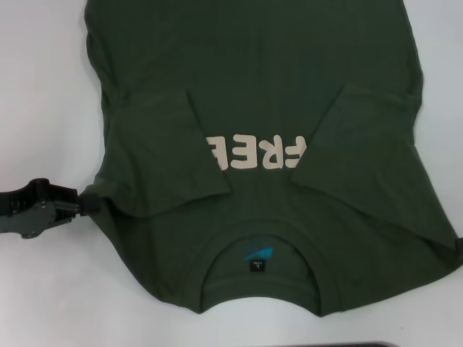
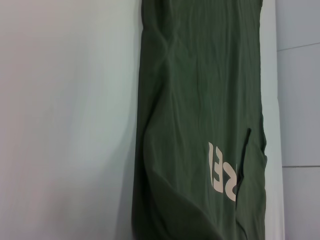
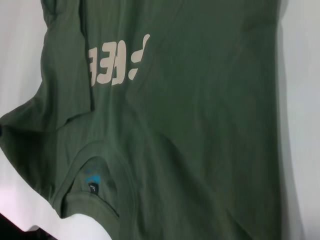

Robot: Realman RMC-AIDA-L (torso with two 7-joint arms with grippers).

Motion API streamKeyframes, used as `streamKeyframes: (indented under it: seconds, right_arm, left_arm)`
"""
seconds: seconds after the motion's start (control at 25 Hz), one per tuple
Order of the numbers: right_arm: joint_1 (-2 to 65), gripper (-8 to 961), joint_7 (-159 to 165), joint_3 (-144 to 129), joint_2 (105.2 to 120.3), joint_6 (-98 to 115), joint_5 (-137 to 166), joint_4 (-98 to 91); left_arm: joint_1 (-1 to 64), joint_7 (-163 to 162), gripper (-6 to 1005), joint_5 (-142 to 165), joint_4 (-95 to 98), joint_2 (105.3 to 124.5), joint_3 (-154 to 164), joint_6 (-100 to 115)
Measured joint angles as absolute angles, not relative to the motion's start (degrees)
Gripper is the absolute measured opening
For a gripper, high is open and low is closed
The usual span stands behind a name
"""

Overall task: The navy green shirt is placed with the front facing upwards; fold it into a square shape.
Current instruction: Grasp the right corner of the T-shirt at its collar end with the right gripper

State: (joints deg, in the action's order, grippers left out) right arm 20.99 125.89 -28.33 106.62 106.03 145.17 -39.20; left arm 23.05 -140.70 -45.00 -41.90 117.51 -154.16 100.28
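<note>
Left end effector point(image 1: 85, 204): dark, low over the white counter point(image 1: 43, 87), its tip touching the shirt's left edge at the shoulder fold. The tip is closed, pinching cloth; the fabric bunches slightly there.

Navy green shirt point(image 1: 253, 65): dark olive cotton T-shirt, spread flat on the counter, front up, collar point(image 1: 260, 249) nearest the robot, hem running out of the head view at the far side. Both short sleeves are folded inward over the chest, left sleeve point(image 1: 166, 148) and right sleeve point(image 1: 362, 141), each hiding part of the cream lettering point(image 1: 257, 153). A small teal-and-black label point(image 1: 259, 258) sits inside the neckline.

Handling, as judged: light, limp, not fragile; sags and creases when lifted, and layers may slide apart. Best taken by pinching through all layers at the shoulder edges beside the collar, both sides together, to carry the collar end toward the hem.

Right end effector: only a dark sliver at the shirt's right edge point(image 1: 460, 249); its state cannot be told.
</note>
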Motion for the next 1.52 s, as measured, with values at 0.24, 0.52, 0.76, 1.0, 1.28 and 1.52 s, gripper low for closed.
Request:
streamKeyframes:
  seconds: [0.24, 0.52, 0.76, 1.0, 1.28, 1.52]
  right_arm:
    - [21.33, 885, 126.15, -28.38, 106.63, 104.84, 145.52, -37.69]
    - [22.02, 886, 126.26, -28.40, 106.73, 103.39, 146.61, -36.43]
    - [22.32, 885, 126.29, -28.38, 106.72, 102.92, 146.61, -36.22]
    - [23.06, 886, 126.30, -28.38, 106.70, 102.54, 146.60, -35.30]
    - [23.80, 886, 126.30, -28.56, 106.81, 102.35, 146.60, -34.35]
    - [24.25, 885, 126.07, -28.31, 107.39, 102.30, 146.54, -34.10]
  left_arm:
    - [23.04, -140.70, 34, -45.00, -41.92, 117.50, -154.16, 100.25]
    - [23.03, -140.72, 35, -45.00, -41.89, 117.50, -154.16, 100.11]
    - [23.03, -140.79, 35, -45.01, -41.73, 117.50, -154.16, 100.06]
    - [22.91, -140.80, 34, -45.00, -41.23, 117.45, -154.16, 99.62]
    - [22.84, -140.80, 35, -45.00, -41.13, 117.42, -154.16, 99.49]
    - [22.86, -140.80, 35, -45.00, -41.12, 117.42, -154.16, 99.49]
